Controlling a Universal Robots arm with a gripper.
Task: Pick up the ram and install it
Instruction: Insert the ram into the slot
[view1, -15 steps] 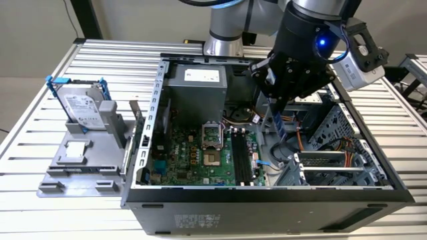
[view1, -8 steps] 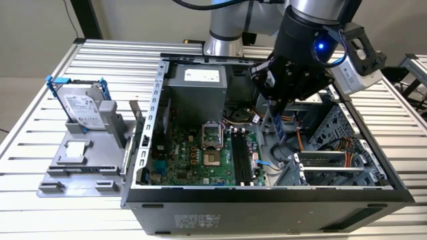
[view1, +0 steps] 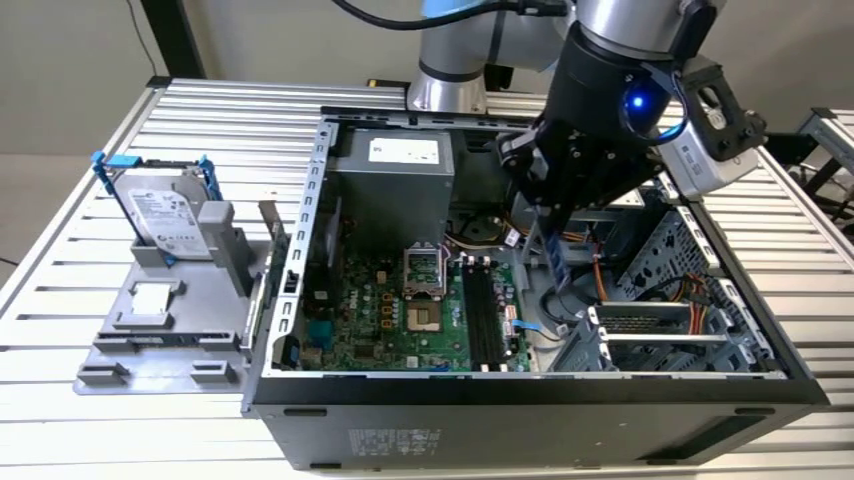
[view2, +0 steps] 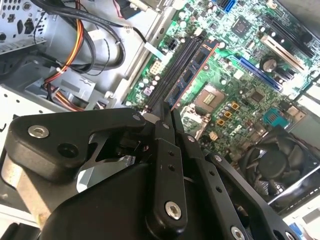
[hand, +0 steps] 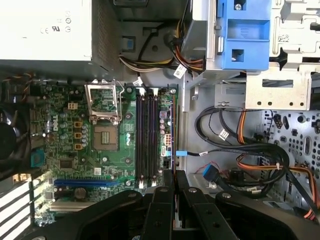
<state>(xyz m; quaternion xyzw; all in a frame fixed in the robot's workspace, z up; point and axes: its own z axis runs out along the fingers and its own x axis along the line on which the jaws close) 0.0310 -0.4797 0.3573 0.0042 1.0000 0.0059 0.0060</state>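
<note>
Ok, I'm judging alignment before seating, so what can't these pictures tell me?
- The ram: contact edge and notch point away from both wrist cameras.
- The slots: latches too small in the first wrist view to judge.
- The ram's upper end: covered by the gripper in the exterior view.

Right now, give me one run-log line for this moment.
gripper: shut on ram | ram: in case, over board, beside slots, unseated | slots: empty

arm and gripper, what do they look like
The arm has silver tubes, pale blue joint caps and a black wrist with a blue light. A black cable loops above. The gripper is black, with linked fingers and silver screws.
</note>
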